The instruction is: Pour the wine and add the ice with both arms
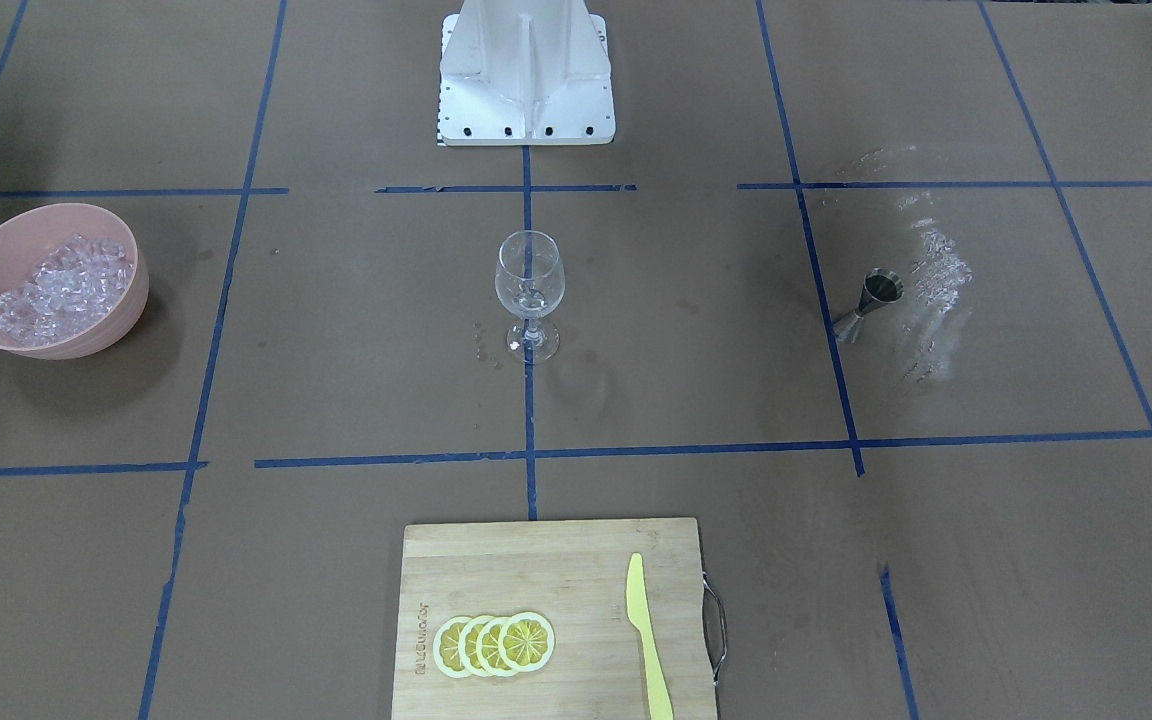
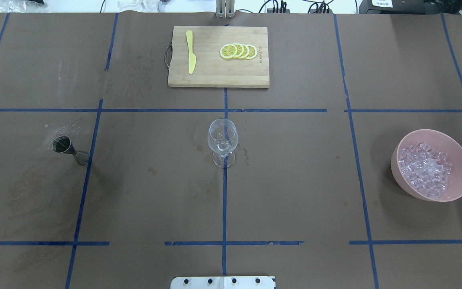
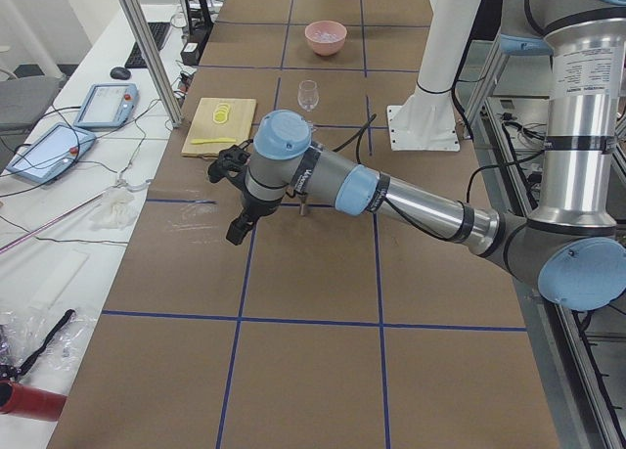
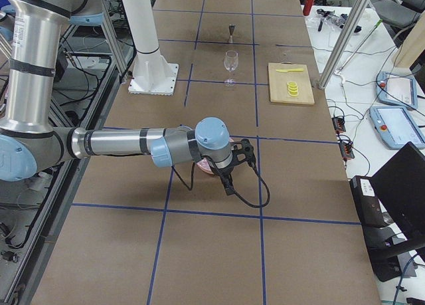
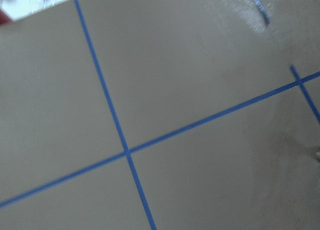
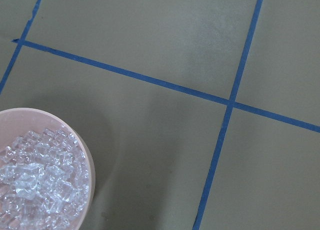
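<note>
Overhead exterior: wine glass (image 2: 223,138) stands upright at the middle of the table (image 2: 295,180), its foot on the centre blue tape line (image 2: 224,208). Jigger (image 2: 69,149) is upright well off to the robot's left, just beside another tape line. Pink bowl (image 2: 461,178) sits well off to the robot's right, and the ice (image 2: 425,170) is heaped inside it. On the far side is a cutting board (image 2: 215,74) with four overlapping lemon slices (image 2: 239,51) to the right and a yellow knife (image 2: 191,56) to the left.

We can't make out the wine in either the jigger or the glass; it's too clear to tell.

Exterior left: left arm (image 3: 411,202) reaches out high over the table. The left claw (image 3: 236,237) points down over bare paper, on the near side of the jigger. Left wrist cam gives only paper and crossing tape.

Exterior right: right arm (image 4: 119,144) also reaches out well above the table. The right claw (image 4: 230,189) points down by the bowl, which is mostly hidden behind the wrist. Right wrist cam has the bowl at its lower left corner, so the claw is beside it, not over it.

Both claws show only in the side views, and they're both open. Neither visibly grasps anything.
</note>
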Available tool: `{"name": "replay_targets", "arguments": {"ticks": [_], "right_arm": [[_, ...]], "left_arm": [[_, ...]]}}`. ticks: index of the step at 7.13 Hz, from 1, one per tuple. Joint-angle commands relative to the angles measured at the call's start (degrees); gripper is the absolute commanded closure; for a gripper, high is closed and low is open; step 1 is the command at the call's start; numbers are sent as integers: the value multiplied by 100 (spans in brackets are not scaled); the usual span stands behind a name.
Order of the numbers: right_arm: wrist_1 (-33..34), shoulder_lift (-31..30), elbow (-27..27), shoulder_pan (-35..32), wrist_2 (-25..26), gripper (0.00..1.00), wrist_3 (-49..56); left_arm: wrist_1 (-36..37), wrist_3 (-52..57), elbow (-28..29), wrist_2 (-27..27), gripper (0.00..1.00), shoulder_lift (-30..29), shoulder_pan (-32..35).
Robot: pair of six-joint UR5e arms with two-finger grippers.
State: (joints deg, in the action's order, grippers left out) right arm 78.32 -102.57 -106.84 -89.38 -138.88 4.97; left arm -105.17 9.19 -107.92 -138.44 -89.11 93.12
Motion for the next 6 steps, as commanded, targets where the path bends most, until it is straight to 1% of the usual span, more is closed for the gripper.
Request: {"name": "replay_targets", "arguments": {"ticks": [1, 2, 3, 4, 5, 6], "right_arm": [[-1, 26, 14, 0, 53, 0, 48], [-18, 35, -12, 0, 45, 0, 39], [-18, 35, -13, 0, 45, 0, 22], [-18, 35, -30, 0, 45, 0, 56], [-18, 35, -30, 0, 45, 0, 65], [-18, 27, -39, 0, 45, 0, 57]], "left_arm": [[-1931, -1271, 551, -69, 0, 7, -134], [-2538, -2106, 492, 1, 0, 7, -553], [-3553, -3115, 491, 576, 0, 173, -1193], [-4529, -3969, 482, 1600, 0, 409, -1974], [-5009, -4691, 421, 2349, 0, 551, -2660], [-5318, -5185, 73, 3297, 0, 909, -3407]]}}
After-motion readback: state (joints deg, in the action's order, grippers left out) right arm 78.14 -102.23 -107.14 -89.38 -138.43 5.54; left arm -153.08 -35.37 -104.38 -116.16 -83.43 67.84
